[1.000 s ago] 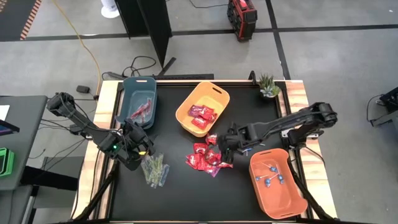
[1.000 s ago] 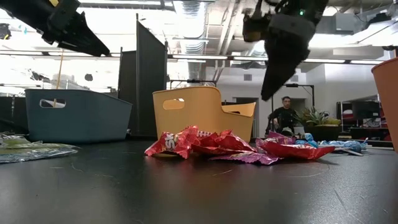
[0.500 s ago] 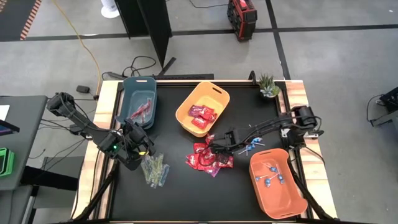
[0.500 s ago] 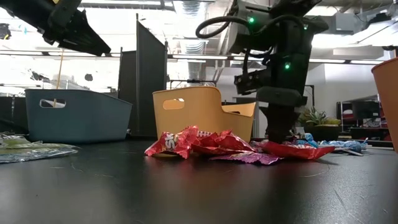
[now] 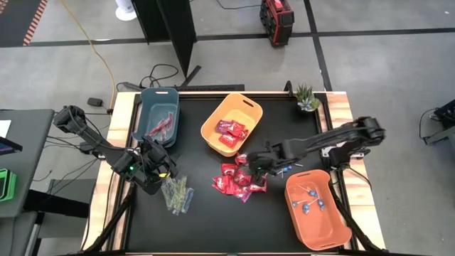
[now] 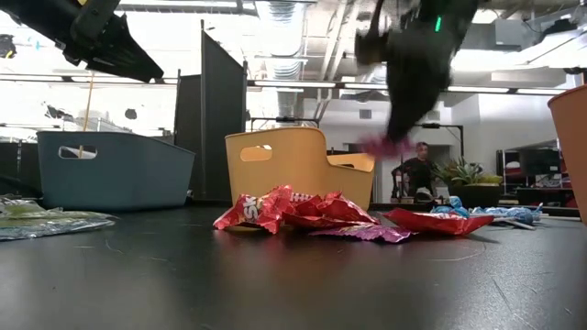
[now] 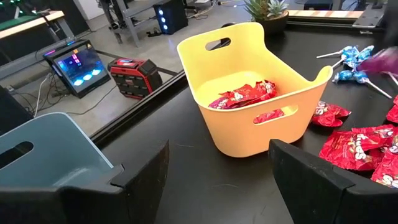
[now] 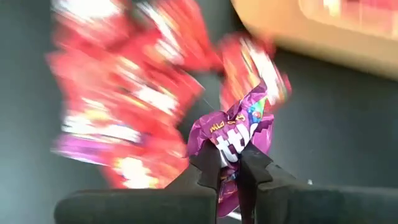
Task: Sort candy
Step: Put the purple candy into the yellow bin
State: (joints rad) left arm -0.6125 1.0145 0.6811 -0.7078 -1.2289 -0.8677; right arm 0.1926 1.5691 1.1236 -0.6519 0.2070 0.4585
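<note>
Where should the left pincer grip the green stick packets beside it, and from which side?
Probably by one end at the heap's edge, from straight above: the green stick packets lie flat on the table, thin and long, so the open left pincer closes across their narrow width. The right pincer, over the red pile, is shut on a purple packet.

A black-topped table [image 5: 213,220] with pale wooden side edges is carrying everything. Lying on it are a blue bin [image 5: 158,115], a yellow bin [image 5: 231,124], an orange bin [image 5: 317,209], a small potted plant [image 5: 307,98], a heap of red packets [image 5: 236,179], some blue lollipops [image 5: 288,166] and clear stick packets [image 5: 176,193].
</note>
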